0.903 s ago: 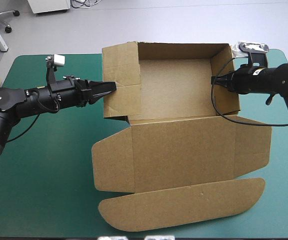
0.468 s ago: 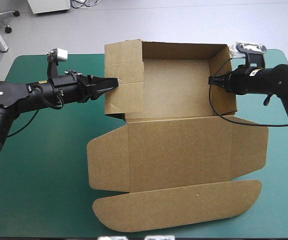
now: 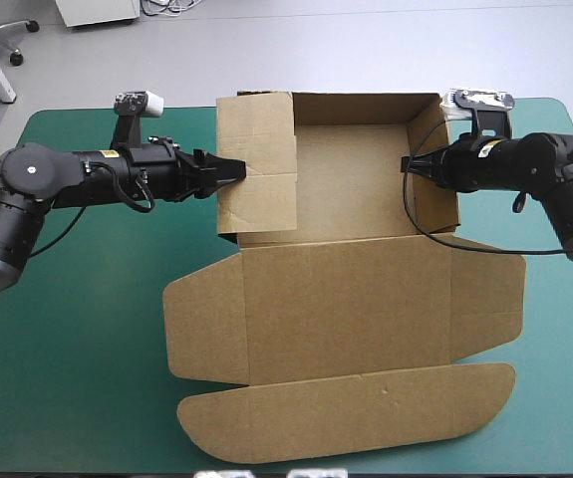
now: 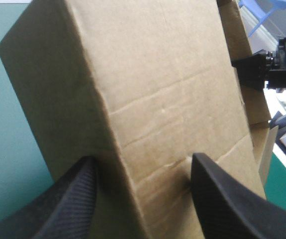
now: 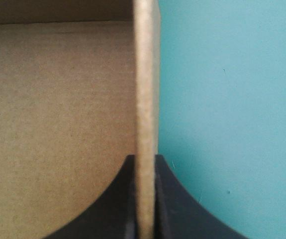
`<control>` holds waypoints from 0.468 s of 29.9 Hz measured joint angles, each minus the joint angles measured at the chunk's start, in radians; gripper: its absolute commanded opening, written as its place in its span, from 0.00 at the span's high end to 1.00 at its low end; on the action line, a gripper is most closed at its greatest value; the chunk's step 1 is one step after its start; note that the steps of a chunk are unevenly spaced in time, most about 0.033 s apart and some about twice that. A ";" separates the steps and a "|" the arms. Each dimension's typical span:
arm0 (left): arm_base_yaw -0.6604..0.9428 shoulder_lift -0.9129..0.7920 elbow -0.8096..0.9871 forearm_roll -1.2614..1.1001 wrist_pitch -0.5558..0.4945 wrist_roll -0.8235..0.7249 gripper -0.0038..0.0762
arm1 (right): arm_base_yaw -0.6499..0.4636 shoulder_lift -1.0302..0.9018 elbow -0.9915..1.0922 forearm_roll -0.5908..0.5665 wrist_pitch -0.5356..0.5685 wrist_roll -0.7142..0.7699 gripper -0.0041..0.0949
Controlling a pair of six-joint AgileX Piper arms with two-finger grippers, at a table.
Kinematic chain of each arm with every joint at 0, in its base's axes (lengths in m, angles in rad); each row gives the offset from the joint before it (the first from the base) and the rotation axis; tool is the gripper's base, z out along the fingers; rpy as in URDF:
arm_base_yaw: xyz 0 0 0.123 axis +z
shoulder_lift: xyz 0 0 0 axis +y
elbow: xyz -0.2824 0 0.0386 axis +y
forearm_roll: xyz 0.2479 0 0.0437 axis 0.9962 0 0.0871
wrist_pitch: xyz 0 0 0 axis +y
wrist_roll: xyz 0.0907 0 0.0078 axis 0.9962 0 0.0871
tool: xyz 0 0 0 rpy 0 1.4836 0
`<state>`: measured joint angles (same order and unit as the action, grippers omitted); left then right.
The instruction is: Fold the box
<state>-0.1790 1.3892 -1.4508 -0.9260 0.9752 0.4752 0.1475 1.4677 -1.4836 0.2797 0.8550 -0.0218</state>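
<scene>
L gripper (image 3: pixel 230 171): black fin fingers spread apart, straddling the raised left wall of the brown cut-board box (image 3: pixel 351 299). Box sits mid-table toward the far edge on the teal-green table cover (image 3: pixel 87 339), as an open tray w/ lid flat toward the near edge. R gripper (image 3: pixel 408 164): fingers pinched tight on the right wall's edge.

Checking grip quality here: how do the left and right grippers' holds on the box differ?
The left gripper has its fingers apart, astride the left wall of the box. The right gripper is all but shut on the thin edge of the right wall. From above, the left wall shows a broad face and the right wall a narrower one. Both grippers reach in from opposite sides.
</scene>
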 measured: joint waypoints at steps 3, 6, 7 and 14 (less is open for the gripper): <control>-0.031 0.018 -0.031 0.079 -0.001 -0.050 0.45 | 0.001 0.012 0.000 -0.016 0.017 0.022 0.97; -0.058 0.041 -0.057 0.139 -0.001 -0.094 0.45 | 0.006 0.024 0.000 -0.031 0.019 0.032 0.97; -0.066 0.050 -0.063 0.161 -0.001 -0.111 0.45 | 0.011 0.027 0.000 -0.037 0.018 0.036 0.97; -0.094 0.117 -0.126 0.278 0.015 -0.192 0.46 | 0.068 0.054 -0.021 -0.088 0.021 0.069 0.97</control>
<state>-0.2731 1.5061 -1.5766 -0.6478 0.9899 0.2827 0.2151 1.5216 -1.5042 0.1916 0.8762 0.0468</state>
